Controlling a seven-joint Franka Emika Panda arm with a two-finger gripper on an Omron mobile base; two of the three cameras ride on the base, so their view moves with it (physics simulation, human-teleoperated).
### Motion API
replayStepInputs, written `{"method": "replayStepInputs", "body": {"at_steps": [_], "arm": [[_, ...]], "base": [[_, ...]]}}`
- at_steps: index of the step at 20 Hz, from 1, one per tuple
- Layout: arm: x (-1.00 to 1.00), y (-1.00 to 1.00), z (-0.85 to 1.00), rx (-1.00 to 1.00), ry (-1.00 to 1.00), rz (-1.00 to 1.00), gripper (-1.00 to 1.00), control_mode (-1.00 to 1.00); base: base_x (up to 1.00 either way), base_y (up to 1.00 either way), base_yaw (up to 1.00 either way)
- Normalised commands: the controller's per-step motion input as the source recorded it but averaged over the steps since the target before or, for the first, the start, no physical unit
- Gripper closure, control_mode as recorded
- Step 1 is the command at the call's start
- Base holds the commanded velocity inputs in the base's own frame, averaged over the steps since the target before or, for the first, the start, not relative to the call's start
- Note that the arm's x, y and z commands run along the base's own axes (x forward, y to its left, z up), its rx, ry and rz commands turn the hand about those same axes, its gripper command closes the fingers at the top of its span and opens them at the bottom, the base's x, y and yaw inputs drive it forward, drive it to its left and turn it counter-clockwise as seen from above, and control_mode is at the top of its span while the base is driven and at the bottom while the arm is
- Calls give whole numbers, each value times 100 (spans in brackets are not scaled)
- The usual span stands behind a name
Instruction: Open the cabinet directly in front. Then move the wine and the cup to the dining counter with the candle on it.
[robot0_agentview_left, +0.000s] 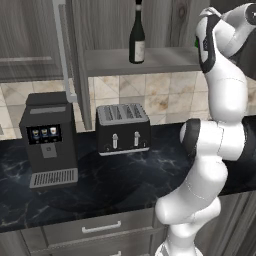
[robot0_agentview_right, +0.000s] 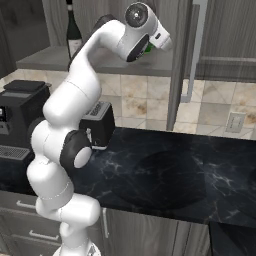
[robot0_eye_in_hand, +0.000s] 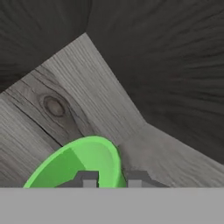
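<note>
The two-finger gripper (robot0_eye_in_hand: 111, 178) had its dark tips drawn together over the near wall of the small bright green plain tumbler (robot0_eye_in_hand: 83, 164), directly in front of it on the open cabinet's grey wood-grain shelf (robot0_eye_in_hand: 65, 100); probably light, stiff, slippery-sided, best pinched by the rim.

**Kitchen backdrop**

You face a beige tiled wall (robot0_agentview_left: 150, 95) mid-frame. Below it, your black marble desk (robot0_agentview_left: 125, 185) carries a coffee machine (robot0_agentview_left: 49, 140) at left and toaster (robot0_agentview_left: 123, 128) centre; grey drawers (robot0_agentview_left: 100, 227) line the bottom edge.
</note>
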Motion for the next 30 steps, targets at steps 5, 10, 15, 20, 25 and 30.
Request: {"method": "replayStepInputs", "body": {"at_steps": [5, 10, 15, 20, 25, 30], "arm": [[-17, 1, 4, 0, -2, 0, 100, -100], [-99, 58, 3, -1, -2, 0, 100, -100], [-100, 99, -13, -5, -1, 0, 100, -100], [-100, 100, -63, -4, -1, 0, 100, -100], [-100, 84, -100, 3, 0, 0, 100, -100], [-100, -2, -53, 0, -4, 4, 100, -100]], "base": [[0, 0, 0], [0, 0, 0], [0, 0, 0], [0, 0, 0], [0, 0, 0], [0, 0, 0]]}}
